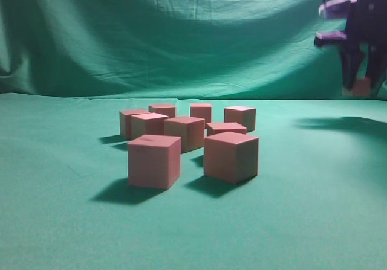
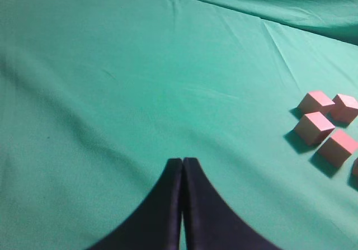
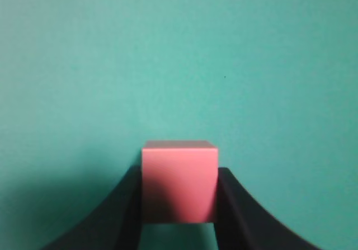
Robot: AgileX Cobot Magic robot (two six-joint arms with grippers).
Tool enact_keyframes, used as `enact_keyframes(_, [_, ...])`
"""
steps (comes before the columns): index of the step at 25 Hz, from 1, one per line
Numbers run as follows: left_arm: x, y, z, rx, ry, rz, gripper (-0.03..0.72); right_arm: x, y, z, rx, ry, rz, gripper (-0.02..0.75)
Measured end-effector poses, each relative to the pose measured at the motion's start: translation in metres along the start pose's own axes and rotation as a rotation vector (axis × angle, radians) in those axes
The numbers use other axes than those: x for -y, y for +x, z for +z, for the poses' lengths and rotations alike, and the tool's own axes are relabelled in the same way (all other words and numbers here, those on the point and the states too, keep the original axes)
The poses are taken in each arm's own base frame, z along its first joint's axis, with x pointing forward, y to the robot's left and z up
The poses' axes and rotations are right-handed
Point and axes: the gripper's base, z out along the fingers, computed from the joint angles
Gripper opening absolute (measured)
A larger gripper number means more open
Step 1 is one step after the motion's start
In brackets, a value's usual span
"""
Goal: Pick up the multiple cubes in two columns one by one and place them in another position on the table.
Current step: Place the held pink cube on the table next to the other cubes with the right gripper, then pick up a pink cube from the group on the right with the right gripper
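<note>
Several reddish-pink cubes (image 1: 184, 132) stand in two rough columns on the green table (image 1: 60, 221) in the exterior view. Some of them show at the right edge of the left wrist view (image 2: 315, 127). My right gripper (image 1: 361, 83) is at the far right, high above the table, shut on one cube (image 1: 361, 87). The right wrist view shows that cube (image 3: 179, 183) held between the two black fingers (image 3: 179, 202). My left gripper (image 2: 183, 161) is shut and empty over bare cloth, left of the cubes. It is out of the exterior view.
A draped green cloth backdrop (image 1: 181, 34) hangs behind the table. The right arm casts a shadow (image 1: 341, 125) on the cloth at the far right.
</note>
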Motion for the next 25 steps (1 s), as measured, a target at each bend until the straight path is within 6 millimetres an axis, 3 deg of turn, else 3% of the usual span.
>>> enact_keyframes(4, [0.0, 0.0, 0.0, 0.0, 0.0, 0.0, 0.0, -0.002, -0.006, -0.064, 0.046, -0.064, 0.046, 0.27])
enact_keyframes(7, [0.0, 0.0, 0.0, 0.0, 0.0, 0.0, 0.0, -0.006, 0.002, -0.11, 0.052, -0.091, 0.045, 0.27])
enact_keyframes(11, [0.0, 0.0, 0.0, 0.0, 0.0, 0.0, 0.0, -0.02, 0.014, -0.153, 0.059, -0.11, 0.007, 0.27])
enact_keyframes(14, [0.0, 0.0, 0.0, 0.0, 0.0, 0.0, 0.0, -0.036, 0.025, -0.174, 0.088, -0.13, -0.034, 0.27])
enact_keyframes(18, [0.0, 0.0, 0.0, 0.0, 0.0, 0.0, 0.0, -0.07, 0.059, -0.192, 0.061, -0.171, -0.132, 0.27])
enact_keyframes(25, [0.0, 0.0, 0.0, 0.0, 0.0, 0.0, 0.0, -0.155, 0.136, -0.193, -0.016, -0.287, -0.405, 0.27])
